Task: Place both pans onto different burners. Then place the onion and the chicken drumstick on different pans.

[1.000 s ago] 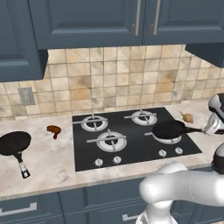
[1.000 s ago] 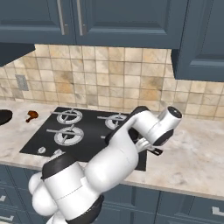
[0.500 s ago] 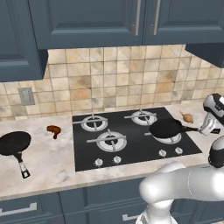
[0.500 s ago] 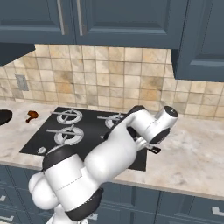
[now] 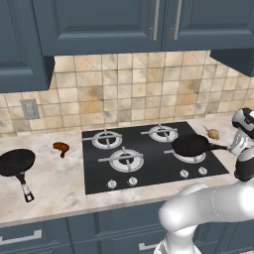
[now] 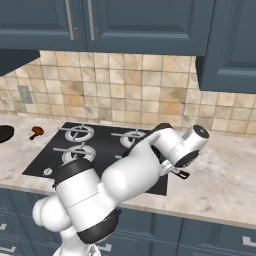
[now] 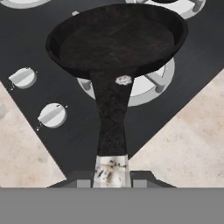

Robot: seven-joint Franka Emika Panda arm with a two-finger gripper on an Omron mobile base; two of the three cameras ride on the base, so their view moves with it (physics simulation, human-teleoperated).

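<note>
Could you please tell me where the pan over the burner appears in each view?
Left base view: pan at right of the cooktop, over the front right burner.
Right base view: mostly hidden behind the arm.
Hand view: pan fills the upper centre, handle running down to the end effector.
Shared landmark: cooktop knobs.
</note>
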